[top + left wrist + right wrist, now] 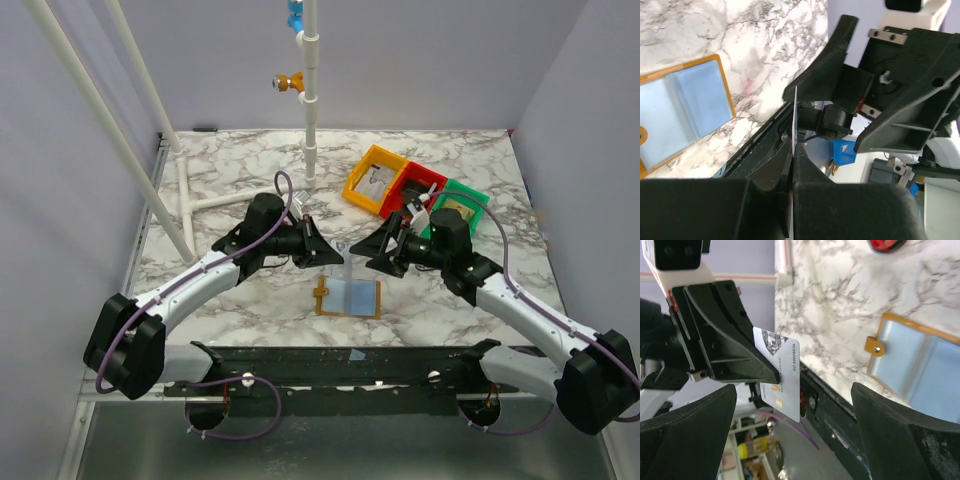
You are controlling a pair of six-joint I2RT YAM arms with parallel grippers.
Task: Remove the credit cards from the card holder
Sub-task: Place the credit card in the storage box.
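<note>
Both arms are leaning inward from the near corners, wrists facing each other above the middle of the counter (pixel 270 300). The left end effector (pixel 792 147) is pinching a credit card (pixel 781 374) by one edge, jaws tight on it, and is holding it in the air, clear of the counter. The right end effector (pixel 372 257) is hovering close to that card with its fingers (pixel 695 435) standing wide apart, gripping nothing. The card is sitting just ahead of the gap between them. The card holder (pixel 350 297) is lying open and flat on the counter, below both end effectors and slightly nearer the arm bases, its pale blue lining facing up.
</note>
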